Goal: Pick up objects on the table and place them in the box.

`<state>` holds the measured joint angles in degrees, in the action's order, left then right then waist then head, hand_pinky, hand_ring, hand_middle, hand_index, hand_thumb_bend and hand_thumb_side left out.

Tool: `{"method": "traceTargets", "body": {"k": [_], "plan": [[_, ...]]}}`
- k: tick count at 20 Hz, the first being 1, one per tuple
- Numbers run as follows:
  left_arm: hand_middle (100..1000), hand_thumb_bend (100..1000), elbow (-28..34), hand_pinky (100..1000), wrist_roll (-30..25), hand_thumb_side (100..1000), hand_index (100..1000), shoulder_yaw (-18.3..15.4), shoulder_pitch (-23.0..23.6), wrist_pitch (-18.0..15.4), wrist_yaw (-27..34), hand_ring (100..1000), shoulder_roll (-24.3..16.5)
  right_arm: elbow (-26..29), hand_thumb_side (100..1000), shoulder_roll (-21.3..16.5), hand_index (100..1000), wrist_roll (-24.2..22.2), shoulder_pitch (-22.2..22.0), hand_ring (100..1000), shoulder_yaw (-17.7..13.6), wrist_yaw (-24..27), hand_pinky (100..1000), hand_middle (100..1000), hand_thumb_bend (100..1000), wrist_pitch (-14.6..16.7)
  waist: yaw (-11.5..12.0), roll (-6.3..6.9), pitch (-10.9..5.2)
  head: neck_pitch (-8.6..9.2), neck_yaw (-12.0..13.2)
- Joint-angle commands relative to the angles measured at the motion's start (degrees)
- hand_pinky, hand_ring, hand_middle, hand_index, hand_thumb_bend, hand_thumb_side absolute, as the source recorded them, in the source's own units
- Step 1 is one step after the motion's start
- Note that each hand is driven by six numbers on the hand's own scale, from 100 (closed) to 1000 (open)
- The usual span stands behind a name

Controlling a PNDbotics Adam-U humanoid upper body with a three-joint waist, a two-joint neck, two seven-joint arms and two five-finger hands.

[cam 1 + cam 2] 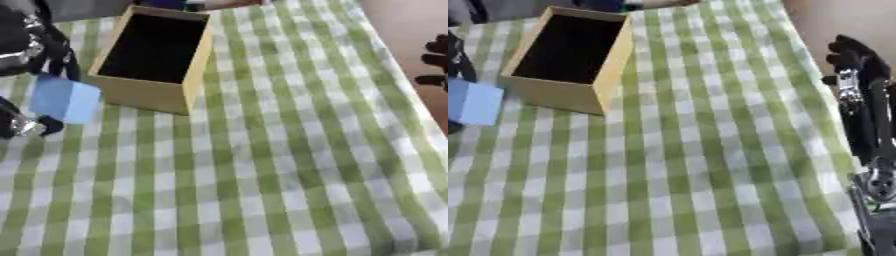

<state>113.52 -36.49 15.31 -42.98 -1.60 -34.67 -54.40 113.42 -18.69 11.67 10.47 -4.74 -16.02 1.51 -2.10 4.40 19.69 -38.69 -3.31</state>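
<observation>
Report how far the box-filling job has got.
Done: nothing shows inside the box; its interior looks dark and bare. In hand: the left hand holds a blue block raised just left of the box. Left: drop it in. No other loose objects show on the checked cloth. The right hand idles at the right edge.

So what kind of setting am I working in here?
Probably a staged tabletop for a pick-and-place exercise, not a real kitchen: a green-and-white checked cloth, one open wooden box, and a blue block at the left robot hand.

Green-white checked tablecloth (262, 165) covers table; brown floor (833, 20) beyond right edge.
</observation>
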Motion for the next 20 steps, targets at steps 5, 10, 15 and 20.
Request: {"method": "traceTargets", "body": {"k": [5,10,15,20], "plan": [[421,199,-8.99,386,-1.68,100,476,0.56,-11.09,0.48,0.94,428,5.15,1.17,1000,-1.53,894,-0.29,0.03,818,-0.05,-0.05,678,797,100,0.03,-0.85,0.36,-1.35,0.44,0.35],[432,169,-19.4,405,-0.03,100,479,1.47,-18.55,-0.53,-0.13,437,11.17,1.17,1000,-1.52,894,-0.52,0.23,818,0.15,0.03,677,797,100,0.08,-2.6,0.99,-1.13,1.41,1.05],[439,164,-31.02,417,3.02,100,485,1.0,-24.02,-2.4,-5.69,443,16.68,1.17,1000,-1.4,895,-1.14,0.84,818,0.72,0.44,677,797,100,0.31,-4.9,1.81,-0.73,2.54,2.32],[454,184,-43.02,435,6.04,100,507,0.01,-27.46,-4.72,-14.31,458,21.35,1.17,1000,-1.11,895,-1.76,1.45,818,1.21,0.88,676,797,100,0.47,-6.5,2.34,-0.05,2.95,3.28]]}}
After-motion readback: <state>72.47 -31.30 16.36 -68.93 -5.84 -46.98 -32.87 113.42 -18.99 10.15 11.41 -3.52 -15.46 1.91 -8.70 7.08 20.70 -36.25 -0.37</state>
